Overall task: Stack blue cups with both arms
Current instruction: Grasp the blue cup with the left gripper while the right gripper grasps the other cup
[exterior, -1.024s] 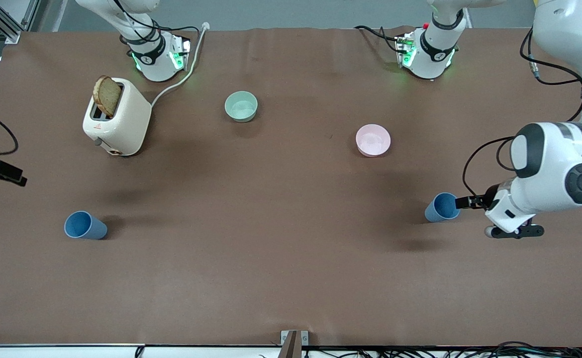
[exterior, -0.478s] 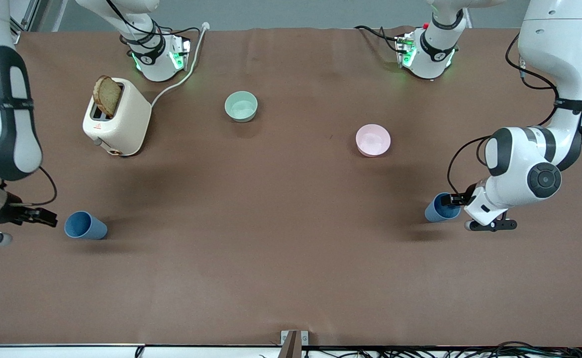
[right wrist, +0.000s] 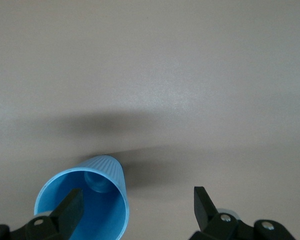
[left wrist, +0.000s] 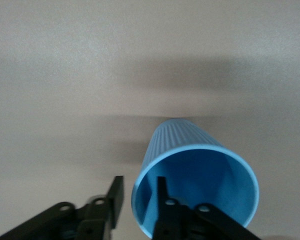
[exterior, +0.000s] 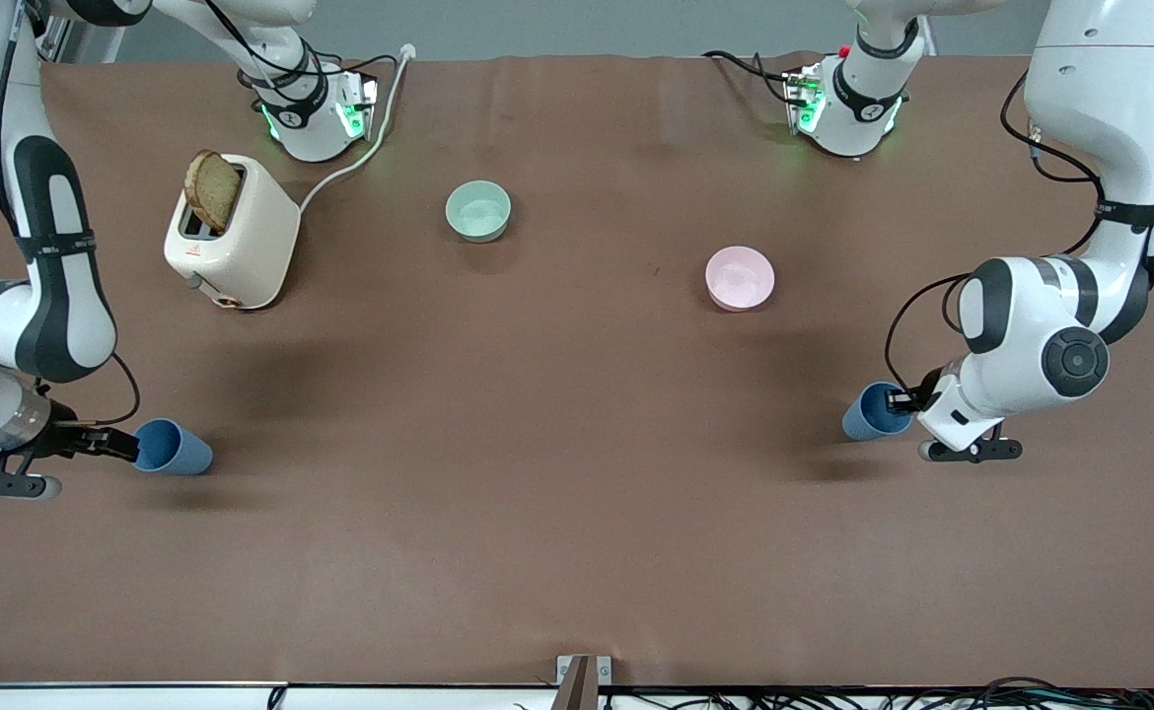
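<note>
Since 1 second ago the right arm has swung in from the desk's edge to its cup, and the left claw (exterior: 898, 402) has pushed onto the other cup's rim and narrowed; neither cup has shifted.

The first blue cup (exterior: 873, 412) stands mouth up on the brown desk (exterior: 577, 493) toward the left arm's end. In the left wrist view the left claw (left wrist: 140, 192) straddles this cup's (left wrist: 200, 165) wall, 1 finger inside and 1 outside. A sliver of gap shows on each side, so it is not yet pinching.

The second blue cup (exterior: 178, 449) stands mouth up toward the right arm's end. The right claw (exterior: 128, 449) is spread wide at its rim. In the right wrist view the claw (right wrist: 137, 202) has 1 finger over the cup's (right wrist: 107, 175) mouth and the other well outside.

In the front view a pink bowl (exterior: 740, 278) sits between 10 and 11 o'clock from the first cup. A mint-green bowl (exterior: 478, 210) lies between 9 and 10 o'clock from the pink one. A cream toaster (exterior: 242, 247) holding a bread slice (exterior: 212, 189) stands near 12 o'clock from the second cup.
</note>
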Motion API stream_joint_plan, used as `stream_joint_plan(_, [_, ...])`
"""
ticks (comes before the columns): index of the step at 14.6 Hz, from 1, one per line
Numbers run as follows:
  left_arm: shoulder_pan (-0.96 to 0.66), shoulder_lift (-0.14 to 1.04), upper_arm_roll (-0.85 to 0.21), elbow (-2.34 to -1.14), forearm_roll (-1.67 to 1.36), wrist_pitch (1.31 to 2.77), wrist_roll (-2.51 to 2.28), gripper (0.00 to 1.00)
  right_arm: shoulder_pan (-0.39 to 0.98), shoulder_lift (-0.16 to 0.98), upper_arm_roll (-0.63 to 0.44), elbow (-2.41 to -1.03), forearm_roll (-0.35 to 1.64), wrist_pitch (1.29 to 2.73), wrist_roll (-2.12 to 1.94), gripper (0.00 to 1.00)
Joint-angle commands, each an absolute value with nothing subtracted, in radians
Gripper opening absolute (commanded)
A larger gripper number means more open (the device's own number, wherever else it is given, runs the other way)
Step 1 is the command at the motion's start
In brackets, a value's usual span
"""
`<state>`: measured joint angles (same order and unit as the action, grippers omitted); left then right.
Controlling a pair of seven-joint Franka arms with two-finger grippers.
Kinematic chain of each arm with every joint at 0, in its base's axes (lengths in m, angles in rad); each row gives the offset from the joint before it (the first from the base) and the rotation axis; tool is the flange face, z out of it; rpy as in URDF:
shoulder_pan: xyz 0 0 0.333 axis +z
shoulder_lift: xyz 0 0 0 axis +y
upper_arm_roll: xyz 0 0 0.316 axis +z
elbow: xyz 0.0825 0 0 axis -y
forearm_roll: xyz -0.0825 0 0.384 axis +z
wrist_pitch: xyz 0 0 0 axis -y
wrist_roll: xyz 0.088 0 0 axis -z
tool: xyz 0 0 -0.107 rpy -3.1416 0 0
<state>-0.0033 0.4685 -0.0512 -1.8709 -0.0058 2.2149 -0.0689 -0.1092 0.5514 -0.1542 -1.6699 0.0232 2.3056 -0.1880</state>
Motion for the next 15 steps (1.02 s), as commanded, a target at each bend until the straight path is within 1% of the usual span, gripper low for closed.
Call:
stream_joint_plan(1, [-0.006,0.476,-0.055,-1.852,0.009,2.214,-0.052,0.01,-0.127,0.569,-0.138,-1.661,0.043,2.316,-0.189,0.97])
stream_joint_plan(3, [-0.006,0.476,-0.055,-1.841,0.009,2.209,-0.052,0.01,-0.127,0.58,-0.138,-1.663,0.054,2.315,-0.189,0.93])
stream_joint_plan(5, [0.0,0.465,-0.055,-1.815,0.009,2.206,-0.049,0.0,-0.126,0.581,-0.138,-1.664,0.064,2.315,-0.189,0.87])
stream_joint_plan(7, [0.003,0.456,-0.057,-1.728,0.008,2.13,-0.038,0.0,-0.126,0.592,-0.138,-1.666,0.064,2.315,-0.19,0.8])
stream_joint_plan(8, [-0.006,0.457,-0.061,-1.673,0.003,2.07,-0.037,0.0,-0.126,0.597,-0.138,-1.667,0.064,2.315,-0.19,0.72])
stream_joint_plan(9, [-0.012,0.465,-0.089,-1.604,0.0,2.006,-0.034,0.0,-0.126,0.598,-0.137,-1.672,0.064,2.315,-0.19,0.59])
stream_joint_plan(10, [-0.012,0.475,-0.124,-1.542,-0.002,1.97,-0.026,0.0,-0.124,0.598,-0.137,-1.678,0.064,2.315,-0.19,0.41])
stream_joint_plan(11, [-0.014,0.495,-0.162,-1.493,-0.002,1.956,-0.015,0.0,-0.126,0.598,-0.137,-1.678,0.066,2.315,-0.19,0.22])
stream_joint_plan(12, [-0.014,0.505,-0.202,-1.459,-0.002,1.954,-0.014,0.0,-0.124,0.598,-0.137,-1.68,0.066,2.315,-0.189,0.08])
stream_joint_plan(14, [-0.028,0.555,-0.283,-1.41,0.003,1.954,0.006,0.0,-0.121,0.598,-0.137,-1.68,0.066,2.31,-0.187,0.05])
stream_joint_plan(15, [-0.046,0.58,-0.305,-1.388,0.003,1.954,0.011,0.0,-0.12,0.597,-0.137,-1.68,0.066,2.31,-0.187,0.05])
